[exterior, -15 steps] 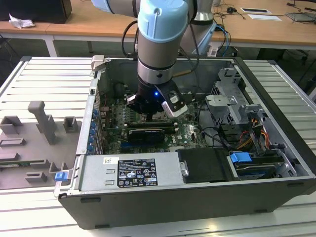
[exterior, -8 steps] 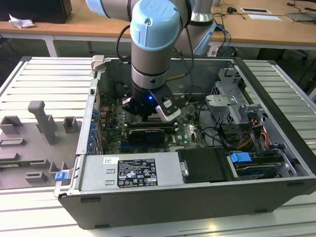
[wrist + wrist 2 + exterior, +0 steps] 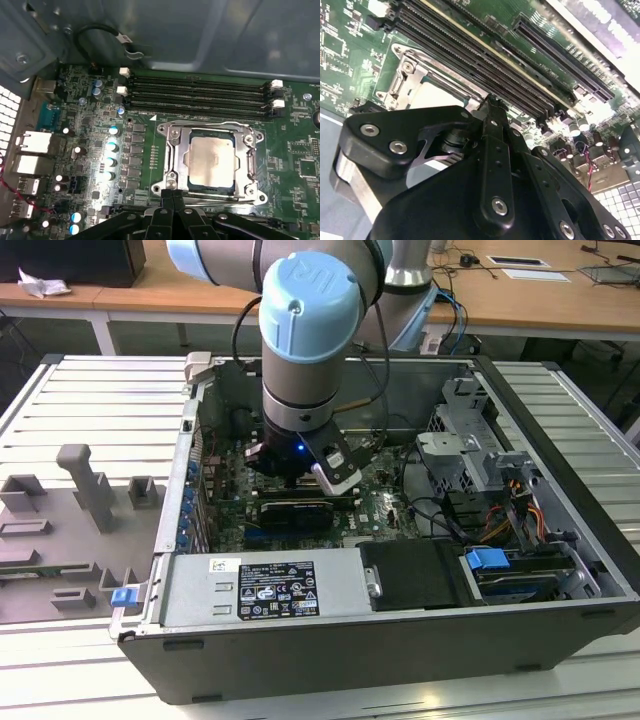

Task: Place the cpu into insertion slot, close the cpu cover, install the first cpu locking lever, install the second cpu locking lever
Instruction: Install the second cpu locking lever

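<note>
The cpu [image 3: 212,161] is seen seated in the socket at centre right of the first wrist view, with the cpu cover [image 3: 211,131] lying flat around it as a metal frame. The claw [image 3: 172,196] is at the socket's near edge, fingers pressed together, nothing held. A lever could be missed or let spring back if the closed tips slip off, and the memory slots [image 3: 197,92] beside it could be scraped.

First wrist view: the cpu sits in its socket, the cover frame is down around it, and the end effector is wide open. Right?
Not quite. The cpu sits in its socket with the cpu cover down around it, but the first wrist view shows the end effector shut, fingertips together at the socket's edge.
</note>
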`<state>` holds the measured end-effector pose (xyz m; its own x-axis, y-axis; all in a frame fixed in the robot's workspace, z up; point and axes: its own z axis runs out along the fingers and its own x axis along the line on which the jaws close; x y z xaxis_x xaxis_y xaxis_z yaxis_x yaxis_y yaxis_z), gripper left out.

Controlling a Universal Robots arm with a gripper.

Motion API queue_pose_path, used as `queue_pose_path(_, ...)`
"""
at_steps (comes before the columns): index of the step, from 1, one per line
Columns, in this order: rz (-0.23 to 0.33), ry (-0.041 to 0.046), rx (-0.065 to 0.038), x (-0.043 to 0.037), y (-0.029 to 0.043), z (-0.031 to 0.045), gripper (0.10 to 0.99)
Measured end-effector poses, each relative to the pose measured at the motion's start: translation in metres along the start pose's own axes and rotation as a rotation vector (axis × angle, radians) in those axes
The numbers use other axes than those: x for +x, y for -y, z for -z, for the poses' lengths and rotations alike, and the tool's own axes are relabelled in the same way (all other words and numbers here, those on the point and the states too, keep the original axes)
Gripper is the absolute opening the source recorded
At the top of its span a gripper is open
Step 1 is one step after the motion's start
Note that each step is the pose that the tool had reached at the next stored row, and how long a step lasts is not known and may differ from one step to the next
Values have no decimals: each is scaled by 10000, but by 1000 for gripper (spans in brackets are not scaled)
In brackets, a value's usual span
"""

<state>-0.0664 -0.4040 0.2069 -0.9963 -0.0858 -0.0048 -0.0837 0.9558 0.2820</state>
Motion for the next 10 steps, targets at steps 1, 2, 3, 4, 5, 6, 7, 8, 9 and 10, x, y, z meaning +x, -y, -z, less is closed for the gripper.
queue_pose_path(1,2,4,-44,15,11,-7,106)
queue_pose_path(2,4,8,-81,18,16,-15,106)
queue_pose_path(3,6,12,-120,21,18,-22,106)
queue_pose_path(4,5,18,-185,31,19,-28,106)
queue_pose_path(5,7,24,-240,41,21,-32,106)
queue_pose_path(6,11,30,-284,45,26,-39,106)
queue_pose_path(7,13,34,-319,48,29,-47,106)
queue_pose_path(8,13,43,-379,53,34,-63,106)
queue_pose_path(9,13,46,-410,56,36,-70,106)
queue_pose_path(10,12,49,-441,58,39,-78,106)
